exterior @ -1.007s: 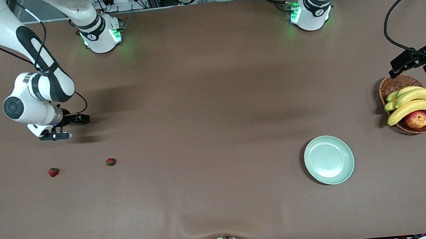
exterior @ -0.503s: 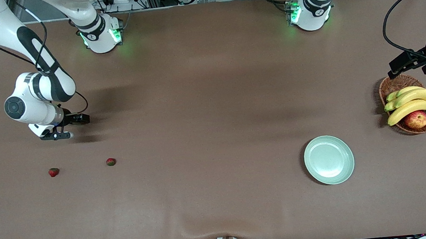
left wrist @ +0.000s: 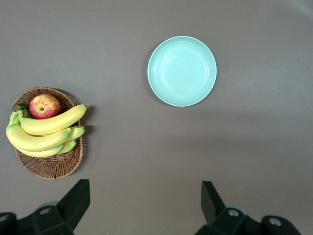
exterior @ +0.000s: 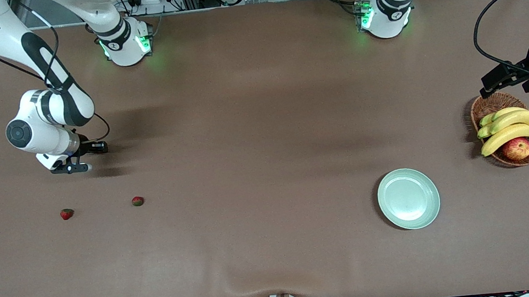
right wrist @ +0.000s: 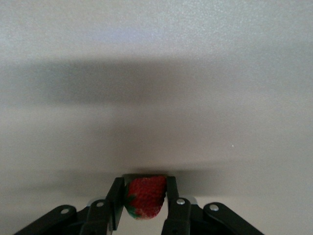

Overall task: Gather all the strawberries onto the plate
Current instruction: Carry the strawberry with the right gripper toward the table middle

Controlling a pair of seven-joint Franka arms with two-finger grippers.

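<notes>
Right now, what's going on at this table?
The right gripper is shut on a strawberry, low over the table at the right arm's end. Two more strawberries lie on the table nearby, nearer the front camera. The plate has nothing on it. The left gripper waits open, up beside the fruit basket.

**Three cameras, one table**

The front view looks down from high across the table (exterior: 261,119), facing both bases. The left wrist view looks straight down from well above, sharing the plate (left wrist: 182,71) and basket (left wrist: 54,164) (both also in front). The right wrist view hangs close over bare tabletop.
</notes>
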